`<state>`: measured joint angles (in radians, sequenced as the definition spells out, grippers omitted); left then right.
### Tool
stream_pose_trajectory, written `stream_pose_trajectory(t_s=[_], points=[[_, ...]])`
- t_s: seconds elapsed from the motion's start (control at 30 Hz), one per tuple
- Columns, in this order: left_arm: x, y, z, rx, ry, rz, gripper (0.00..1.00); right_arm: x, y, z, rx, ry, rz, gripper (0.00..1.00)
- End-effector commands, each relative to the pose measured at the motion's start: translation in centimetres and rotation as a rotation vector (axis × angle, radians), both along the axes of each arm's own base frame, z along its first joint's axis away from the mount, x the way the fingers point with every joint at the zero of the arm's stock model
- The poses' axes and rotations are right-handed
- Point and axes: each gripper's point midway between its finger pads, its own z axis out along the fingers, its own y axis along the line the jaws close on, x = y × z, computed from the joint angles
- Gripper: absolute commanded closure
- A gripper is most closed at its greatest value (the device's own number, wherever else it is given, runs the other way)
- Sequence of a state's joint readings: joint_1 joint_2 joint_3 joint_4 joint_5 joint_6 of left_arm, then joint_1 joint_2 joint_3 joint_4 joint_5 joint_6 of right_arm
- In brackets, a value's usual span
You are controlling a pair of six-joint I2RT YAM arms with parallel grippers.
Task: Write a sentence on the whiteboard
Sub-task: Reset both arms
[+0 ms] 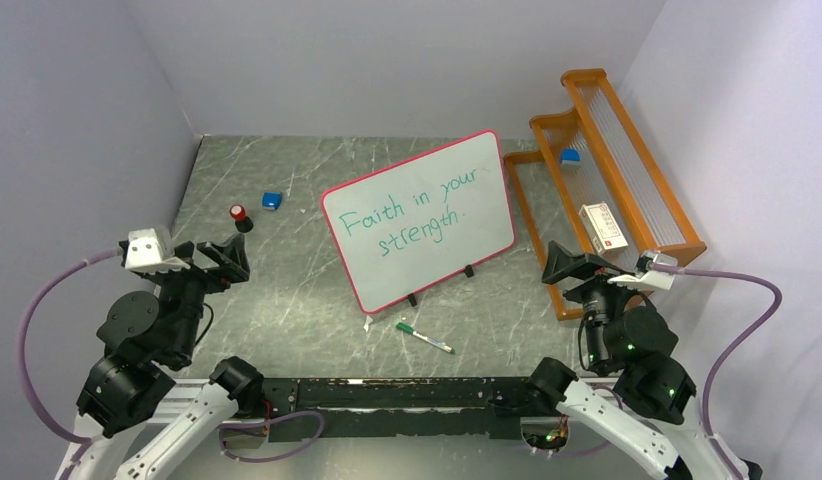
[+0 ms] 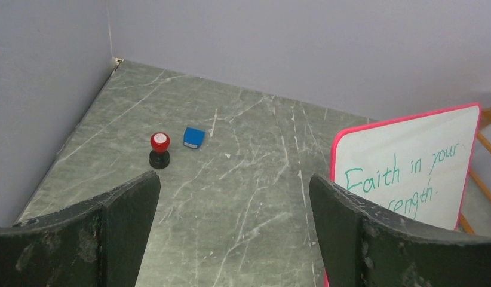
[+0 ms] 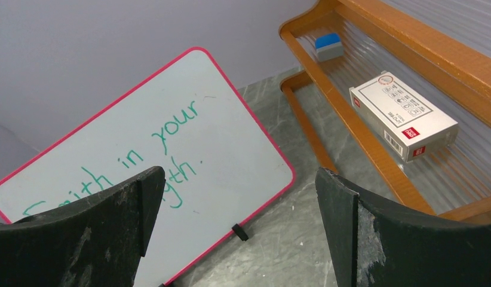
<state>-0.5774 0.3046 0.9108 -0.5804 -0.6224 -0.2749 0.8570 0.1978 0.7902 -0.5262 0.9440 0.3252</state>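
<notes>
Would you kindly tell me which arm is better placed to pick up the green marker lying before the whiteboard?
Probably the right. The green marker lies slightly right of centre, nearer the right gripper than the left gripper; both are open and empty, and the whiteboard blocks neither.

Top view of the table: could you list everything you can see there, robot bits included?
whiteboard: one, white with pink-red frame, propped up mid-table
sentence: one, green, on the whiteboard, "Faith in your strength."
marker: one, white with green cap, lying in front of the whiteboard
round stamp-like object: one, red on black base, back left
small block: one, blue, beside it
wooden rack: one, orange, right side
blue-topped block: one, on the rack
box: one, white with red label, on the rack
table: one, grey-green marbled
left gripper: one, black, open, empty
right gripper: one, black, open, empty
</notes>
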Motion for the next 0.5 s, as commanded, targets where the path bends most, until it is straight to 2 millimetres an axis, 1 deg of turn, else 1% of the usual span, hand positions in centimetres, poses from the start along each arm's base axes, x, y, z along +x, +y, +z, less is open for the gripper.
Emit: stream_pose_trajectory(t_s=[0.0,0.47], points=[[0.51,-0.52,-0.64,0.004,0.016,-0.010,0.03,-0.01,-0.67,-0.22,0.006,-0.002,-0.039,0.00],[0.88,-0.86,-1.26,0.003,0.027,-0.014,0.03,-0.03,-0.73,-0.18,0.016,-0.014,-0.040,0.00]])
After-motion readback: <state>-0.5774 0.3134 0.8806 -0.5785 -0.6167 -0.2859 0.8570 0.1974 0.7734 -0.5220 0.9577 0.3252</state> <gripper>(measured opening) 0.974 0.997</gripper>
